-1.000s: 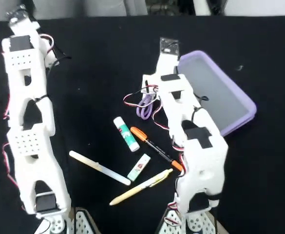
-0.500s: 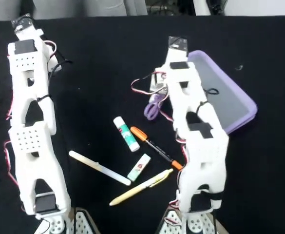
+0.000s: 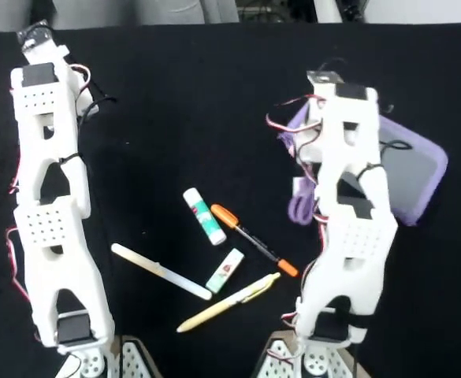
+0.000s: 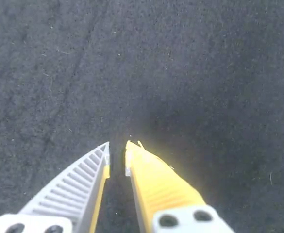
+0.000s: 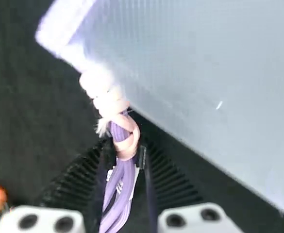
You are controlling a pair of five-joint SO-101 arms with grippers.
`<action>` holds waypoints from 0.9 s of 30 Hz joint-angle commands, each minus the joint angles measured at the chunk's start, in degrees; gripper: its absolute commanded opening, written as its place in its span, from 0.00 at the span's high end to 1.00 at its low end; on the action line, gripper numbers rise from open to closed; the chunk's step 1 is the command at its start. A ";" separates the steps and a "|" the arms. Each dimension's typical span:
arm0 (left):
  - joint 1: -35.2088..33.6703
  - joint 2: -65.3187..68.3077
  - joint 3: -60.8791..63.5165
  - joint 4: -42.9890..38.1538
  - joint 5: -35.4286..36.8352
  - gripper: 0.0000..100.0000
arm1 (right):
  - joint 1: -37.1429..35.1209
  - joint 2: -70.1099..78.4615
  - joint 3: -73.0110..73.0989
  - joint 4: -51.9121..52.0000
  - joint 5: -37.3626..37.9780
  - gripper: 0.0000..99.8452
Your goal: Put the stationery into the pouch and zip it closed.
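Note:
The purple pouch (image 3: 419,169) with a grey mesh face lies at the right of the black table, partly under my right arm (image 3: 348,197). In the right wrist view my right gripper (image 5: 125,151) is shut on the pouch's purple cord (image 5: 117,194), just below its pale knot (image 5: 113,102), with the pouch (image 5: 205,68) close ahead. The cord's loop (image 3: 299,203) hangs beside the arm. A glue stick (image 3: 204,216), an orange-capped pen (image 3: 254,240), a white pen (image 3: 161,271), a yellow pen (image 3: 228,302) and a small eraser (image 3: 224,270) lie in the middle. My left gripper (image 4: 117,156) is slightly open, holding nothing, over bare cloth.
My left arm (image 3: 45,157) stretches along the table's left side to the far corner. The black cloth (image 3: 175,102) covers the table. Open room lies between the stationery and the far edge.
My right arm has swung to the right, pulling the pouch by its cord; the pouch has shifted right and turned. The left arm and the stationery have stayed put.

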State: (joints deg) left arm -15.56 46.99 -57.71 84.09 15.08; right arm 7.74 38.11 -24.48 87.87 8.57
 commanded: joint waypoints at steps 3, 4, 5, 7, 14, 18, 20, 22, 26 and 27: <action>-0.22 -1.05 -0.40 -0.88 0.70 0.94 | 1.58 -5.14 -4.26 8.09 14.86 0.97; -0.13 -1.05 -0.40 -0.88 0.70 0.94 | 1.49 -4.70 -4.18 8.09 15.47 0.95; -0.13 -1.05 -0.40 -0.88 0.70 0.94 | 1.49 -4.18 -4.26 8.09 15.56 0.92; -0.13 -1.05 -0.31 -0.88 0.70 0.94 | 1.49 -3.30 -4.70 8.00 15.74 0.85; -0.13 -1.05 -0.57 -0.88 0.70 0.94 | 0.00 -0.84 -7.78 7.65 15.91 0.80; -0.13 -1.05 -0.57 -0.88 0.70 0.94 | -3.60 0.75 -7.78 7.65 16.00 0.81; -0.13 -1.05 -0.48 -0.88 0.70 0.94 | -5.10 1.98 -8.04 7.56 15.91 0.81; -0.13 -1.05 -0.40 -0.88 0.70 0.94 | -5.89 3.30 -8.13 5.89 15.91 0.81; -0.13 -1.05 -0.40 -0.88 0.70 0.94 | -5.54 4.44 -8.13 2.11 15.91 0.81; -0.13 -1.05 -0.40 -0.88 0.70 0.94 | -5.54 4.53 -8.13 1.58 15.91 0.81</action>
State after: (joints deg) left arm -15.56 46.99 -57.71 84.09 15.08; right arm 2.81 43.12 -30.20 92.62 23.96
